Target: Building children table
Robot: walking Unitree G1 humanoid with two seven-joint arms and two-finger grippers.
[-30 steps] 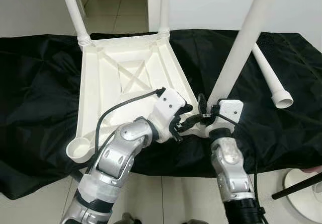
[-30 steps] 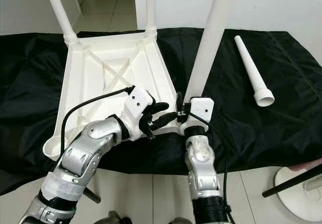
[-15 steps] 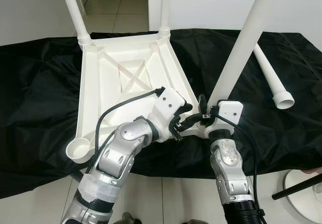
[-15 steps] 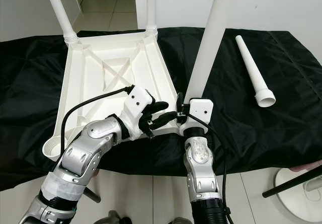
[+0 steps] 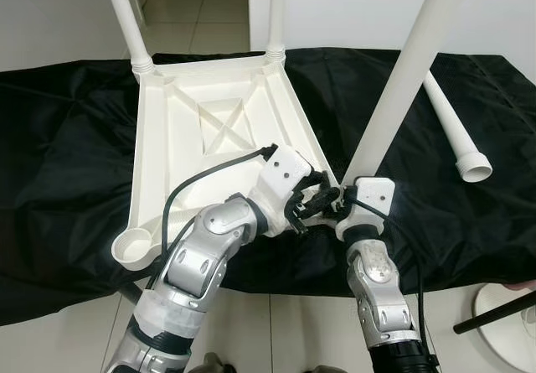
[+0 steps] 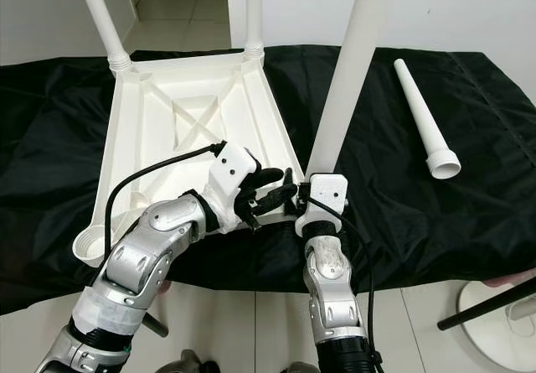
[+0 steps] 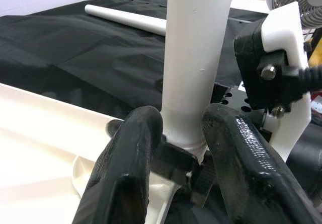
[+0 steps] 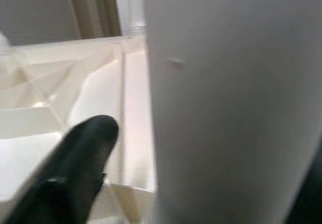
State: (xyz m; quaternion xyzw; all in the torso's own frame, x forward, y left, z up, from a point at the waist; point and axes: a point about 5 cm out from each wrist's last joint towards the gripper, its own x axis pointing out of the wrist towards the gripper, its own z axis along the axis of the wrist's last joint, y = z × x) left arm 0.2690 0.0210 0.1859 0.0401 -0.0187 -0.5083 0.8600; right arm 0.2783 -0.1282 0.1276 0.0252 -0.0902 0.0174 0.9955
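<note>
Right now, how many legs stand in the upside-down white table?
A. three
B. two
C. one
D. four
A: two far legs and the near leg stand in the tabletop; the fourth leg lies on the black cloth.
</note>
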